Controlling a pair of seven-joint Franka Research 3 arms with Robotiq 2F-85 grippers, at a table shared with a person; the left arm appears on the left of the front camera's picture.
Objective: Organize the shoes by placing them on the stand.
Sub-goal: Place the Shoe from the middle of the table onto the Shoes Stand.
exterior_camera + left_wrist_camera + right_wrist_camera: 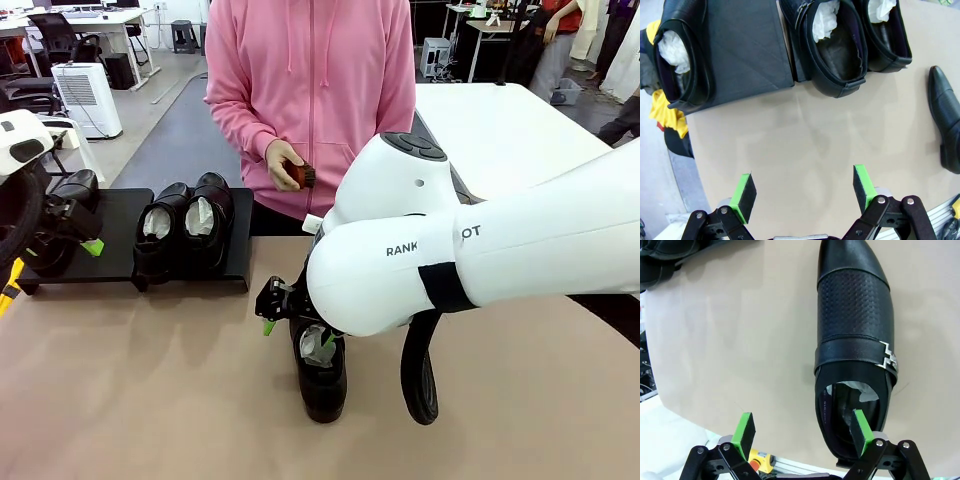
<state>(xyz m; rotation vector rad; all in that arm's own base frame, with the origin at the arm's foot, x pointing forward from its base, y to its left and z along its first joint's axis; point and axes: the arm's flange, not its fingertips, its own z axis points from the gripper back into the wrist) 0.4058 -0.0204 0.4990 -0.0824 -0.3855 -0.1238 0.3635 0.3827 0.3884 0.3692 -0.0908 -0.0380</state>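
Note:
Three glossy black shoes sit on the low black stand (pixel 120 215): one at its left end (pixel 75 188) and a pair side by side (pixel 160 225) (pixel 210 212). A fourth shoe (pixel 322 385) lies on the tan table near the middle. My right gripper (pixel 298 334) hovers open over its heel. In the right wrist view one green pad (pixel 860 432) is over the shoe's (pixel 855 325) opening and the other is outside its side wall. My left gripper (pixel 804 192) is open and holds nothing, in front of the stand (pixel 747 50).
A person in a pink hoodie stands at the far side holding a small brown brush (pixel 302 175). My right arm's white body (pixel 480 250) covers the far part of the table's right half. Bare tan table lies between the stand and the near edge.

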